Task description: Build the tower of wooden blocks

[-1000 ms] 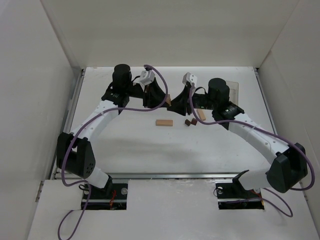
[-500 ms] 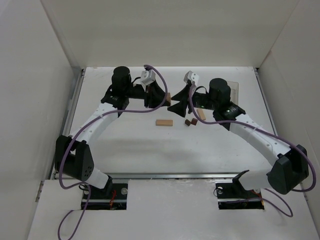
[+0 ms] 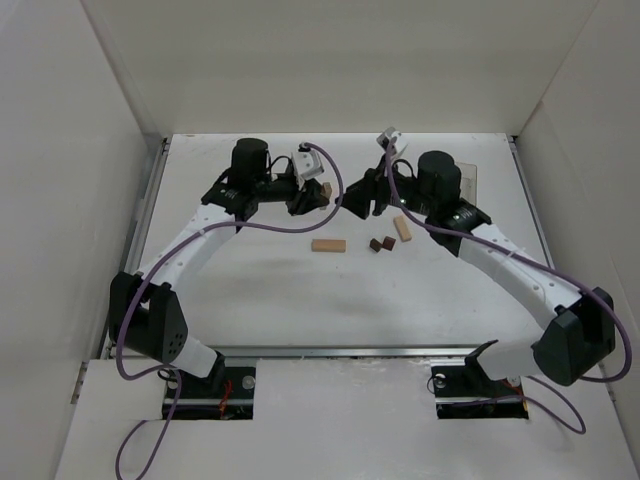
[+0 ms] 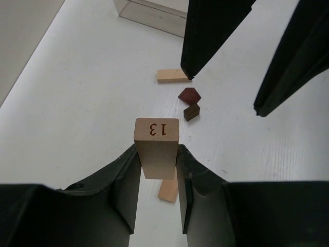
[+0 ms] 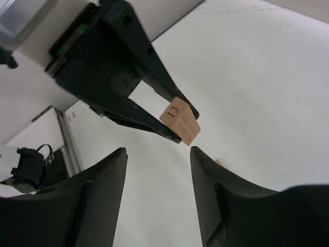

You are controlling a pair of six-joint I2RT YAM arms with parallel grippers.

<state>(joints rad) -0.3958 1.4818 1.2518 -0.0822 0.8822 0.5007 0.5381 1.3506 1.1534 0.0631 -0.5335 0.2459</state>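
We note left gripper (image 4: 157, 157) pinching tan block (image 4: 157, 135) stamped 13, seemingly clear of the bench (image 4: 77, 103); right gripper (image 5: 157, 152) spread, facing it.

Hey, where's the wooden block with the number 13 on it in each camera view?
Top external: the numbered block is a tan speck just above the picture's centre.
Left wrist: lower centre, the 13 facing the camera.
Right wrist: near the centre, tilted.
Shared landmark: the left gripper, clamped on it in all three views.
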